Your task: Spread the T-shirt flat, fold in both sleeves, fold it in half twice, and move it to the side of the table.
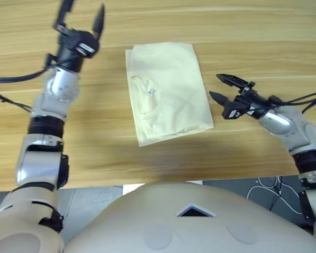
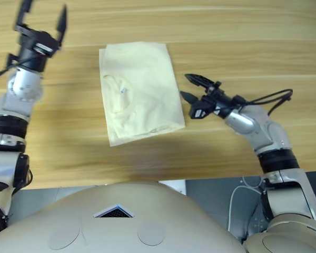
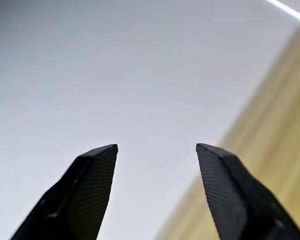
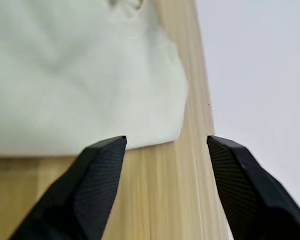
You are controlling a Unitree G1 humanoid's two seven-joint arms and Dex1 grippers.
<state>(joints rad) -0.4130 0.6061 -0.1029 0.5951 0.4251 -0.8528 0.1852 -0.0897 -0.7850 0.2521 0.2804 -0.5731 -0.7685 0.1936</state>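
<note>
Progress: the pale yellow cotton T-shirt [image 1: 166, 92] lies as a compact folded rectangle, several layers thick, with the collar showing on its top face. Spreading, sleeve folds and halving are judged complete. The move to the table's side appears outstanding.

Location: the shirt rests directly on the light wooden table [image 1: 253, 42], in no bin or tray. Its near edge is just ahead of the right gripper [image 1: 216, 86], beyond the fingertips and not touching them. It lies well apart from the left gripper [image 1: 83, 15], off to that gripper's inner side.

Grippers: both stand with fingers parted, holding nothing.
</note>
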